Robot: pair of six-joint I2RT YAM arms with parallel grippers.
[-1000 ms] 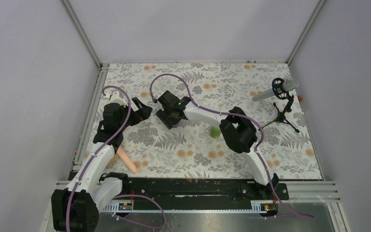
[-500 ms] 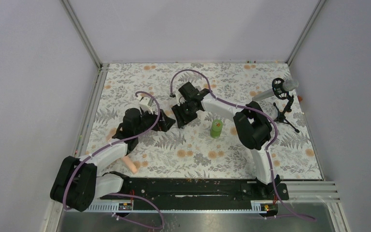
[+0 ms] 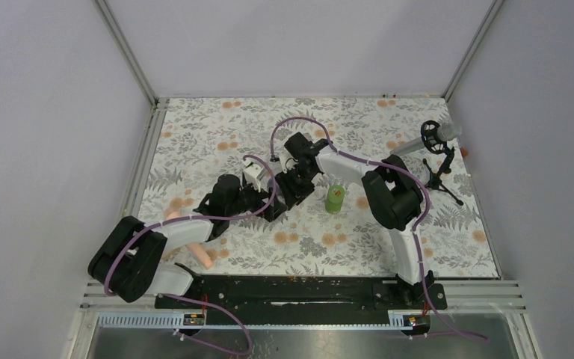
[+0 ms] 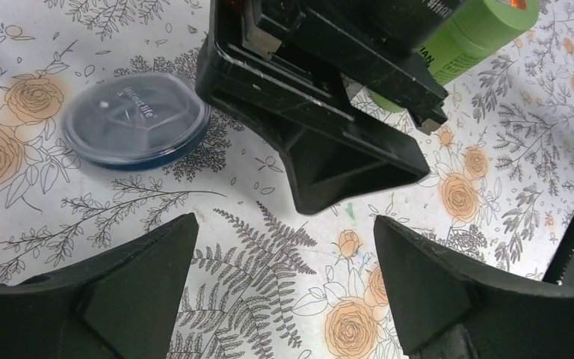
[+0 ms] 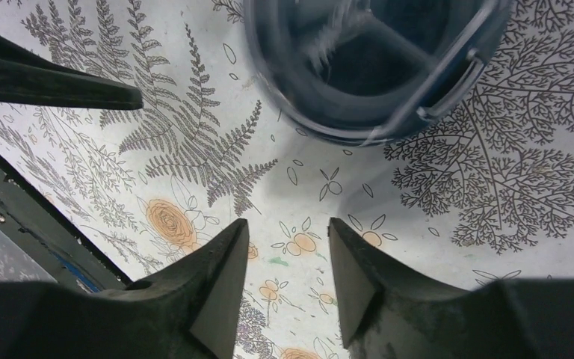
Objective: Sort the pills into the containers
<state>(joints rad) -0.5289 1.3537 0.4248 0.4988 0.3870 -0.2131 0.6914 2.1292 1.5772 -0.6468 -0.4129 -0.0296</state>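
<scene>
The green bottle [image 3: 335, 198] stands upright right of centre; it also shows in the left wrist view [image 4: 477, 36], behind the right gripper. The dark-blue jar [image 4: 136, 120] sits on the mat with its lid on. In the right wrist view the jar [image 5: 374, 60] is blurred, just beyond the fingertips. In the top view the arms hide it. My left gripper [image 3: 270, 203] [image 4: 284, 232] is open and empty, low over the mat. My right gripper [image 3: 293, 183] [image 5: 285, 228] is open and empty beside the jar, close to the left gripper.
Two peach-pink rods lie at the near left, one [image 3: 172, 214] beside the left arm and one [image 3: 206, 258] near the front rail. A microphone on a stand [image 3: 435, 146] stands at the right. Grey walls enclose the floral mat [image 3: 217, 127].
My left arm has swung right toward the centre and its gripper now sits next to the right gripper. My right gripper shifted right, then slightly nearer.
</scene>
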